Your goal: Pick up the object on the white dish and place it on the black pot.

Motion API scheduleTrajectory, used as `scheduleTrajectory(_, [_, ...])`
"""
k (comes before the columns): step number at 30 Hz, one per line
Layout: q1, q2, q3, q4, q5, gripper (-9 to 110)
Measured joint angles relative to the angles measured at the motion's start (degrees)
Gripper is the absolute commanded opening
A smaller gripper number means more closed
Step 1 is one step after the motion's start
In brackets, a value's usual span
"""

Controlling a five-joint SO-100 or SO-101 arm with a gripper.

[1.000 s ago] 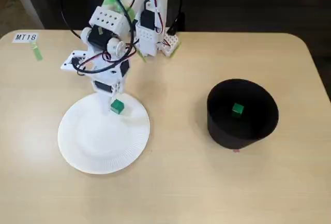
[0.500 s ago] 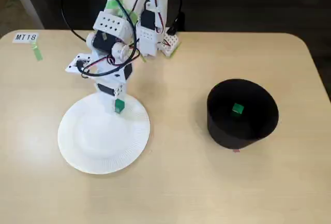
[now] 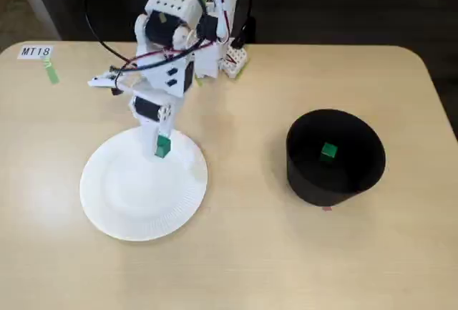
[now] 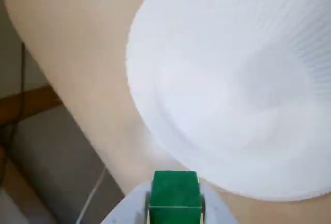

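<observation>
My gripper (image 3: 162, 147) is shut on a tiny green cube (image 3: 162, 145) and holds it over the far edge of the white paper plate (image 3: 129, 202). In the wrist view the cube (image 4: 175, 197) sits between the pale fingers at the bottom edge, above the table, with the bare ribbed plate (image 4: 232, 79) filling the upper right. The black pot (image 3: 300, 174) stands on the right of the table in the fixed view, apart from the arm. A second green cube (image 3: 328, 152) lies inside it.
The arm's base and cables (image 3: 215, 31) stand at the table's far edge. A small label reading MT18 (image 3: 36, 51) and a strip of green tape (image 3: 51, 74) lie at the far left corner. The table's edge and floor (image 4: 46, 146) show at the left of the wrist view.
</observation>
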Motion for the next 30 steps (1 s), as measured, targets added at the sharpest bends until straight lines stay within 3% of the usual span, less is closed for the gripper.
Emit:
scheduleTrajectory(6, [-7.56, 13.97, 0.18, -5.10, 2.37, 0])
scheduleTrajectory(14, [-29.36, 27.42, 0.18, -9.23, -0.44, 0])
scheduleTrajectory(23, [-53.44, 20.74, 0.26, -13.36, -14.94, 0])
scheduleTrajectory(30, [-59.33, 7.73, 0.26, -13.54, -22.59, 0])
